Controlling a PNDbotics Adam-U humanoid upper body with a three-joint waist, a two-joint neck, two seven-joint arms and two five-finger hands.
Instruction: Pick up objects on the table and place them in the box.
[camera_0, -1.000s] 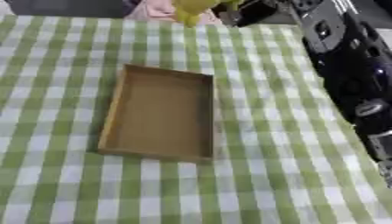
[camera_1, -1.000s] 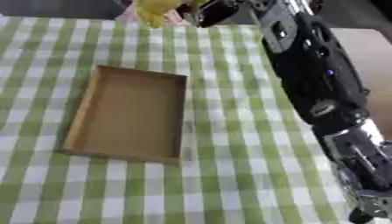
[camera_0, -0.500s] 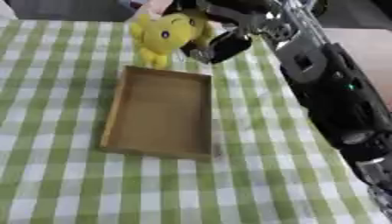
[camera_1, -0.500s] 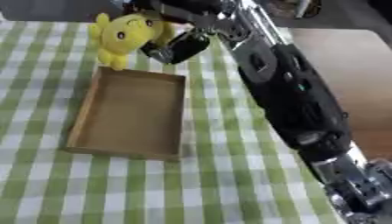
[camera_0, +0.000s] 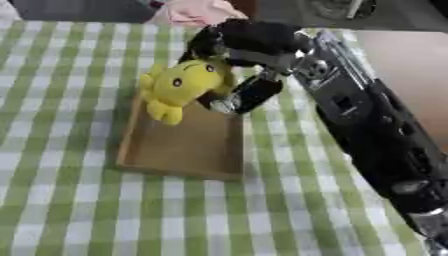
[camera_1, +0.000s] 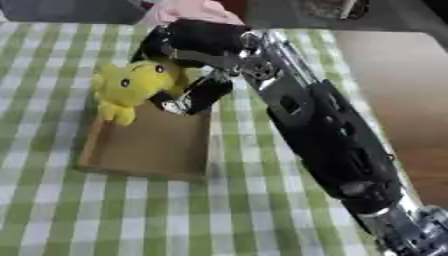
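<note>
Over the box's (camera_0: 184, 145) far end: yellow toy (camera_0: 182, 86), grasped in right hand (camera_0: 238, 42), newly carried in from the desk's (camera_0: 61, 200) far edge; release pending.

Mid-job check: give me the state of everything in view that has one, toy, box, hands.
yellow plush toy: held in the air over the far end of the box, not yet set down.
cardboard box: open-topped, flat on the table, nothing visible inside.
right hand: fingers curled round the toy, above the box's far end.
left hand: not in view.
checked tablecloth: lying flat on the table.
</note>
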